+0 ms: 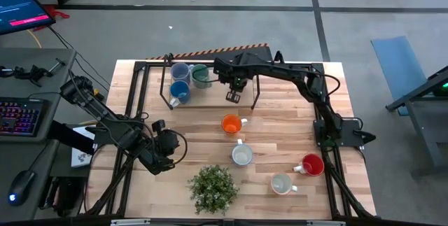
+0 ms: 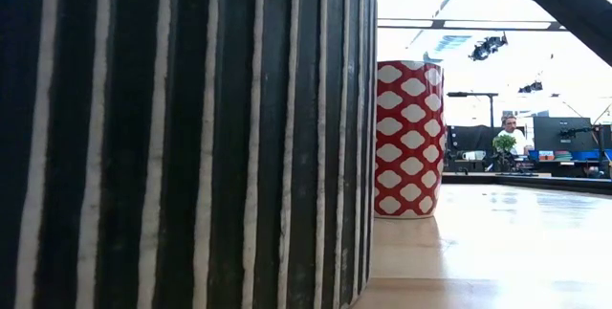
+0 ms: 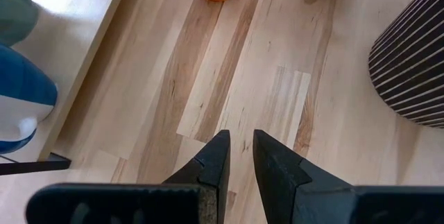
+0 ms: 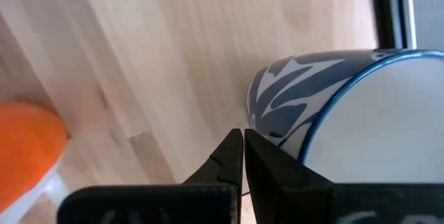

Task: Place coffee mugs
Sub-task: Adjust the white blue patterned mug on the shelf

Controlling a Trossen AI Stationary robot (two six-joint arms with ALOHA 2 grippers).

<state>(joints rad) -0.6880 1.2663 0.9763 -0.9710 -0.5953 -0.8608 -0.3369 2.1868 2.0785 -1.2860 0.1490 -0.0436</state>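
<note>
Only wrist-visible: blue-patterned mug (image 4: 326,106) beside pinched right gripper (image 4: 243,137)

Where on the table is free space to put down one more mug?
Bare wood lies between the orange mug and the left claw, and right of the raised shelf near the right arm's base. Crowded: the shelf's left end, and between the plant and the red mug.
</note>
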